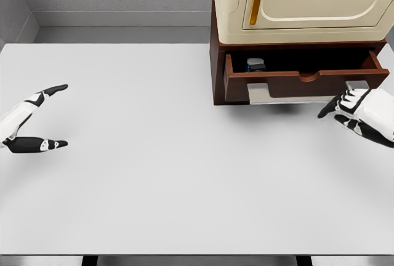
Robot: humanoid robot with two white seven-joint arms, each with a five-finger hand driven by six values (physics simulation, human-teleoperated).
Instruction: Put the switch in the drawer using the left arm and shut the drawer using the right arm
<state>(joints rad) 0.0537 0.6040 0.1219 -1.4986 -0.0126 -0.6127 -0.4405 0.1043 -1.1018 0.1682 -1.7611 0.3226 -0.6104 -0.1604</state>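
Brown wood frames the open drawer (306, 76), and the switch (255, 64) sits inside it near the left end. My left hand (32, 121) hovers over the white table (172, 173), fingers spread, empty. My right hand (360, 115) hangs just before the drawer front, fingers loosely curled, holding nothing.

The cabinet (295, 38) stands on the counter (154, 173) at the far right, against the rear edge. Its drawer (305, 78) sits at the cabinet's base and projects forward over the counter. The switch (255, 64) lies inside the drawer, toward its left end. The right hand (354, 111) is positioned just in front of the drawer's right portion. The left hand (34, 121) is at the counter's left edge, well apart from the cabinet.
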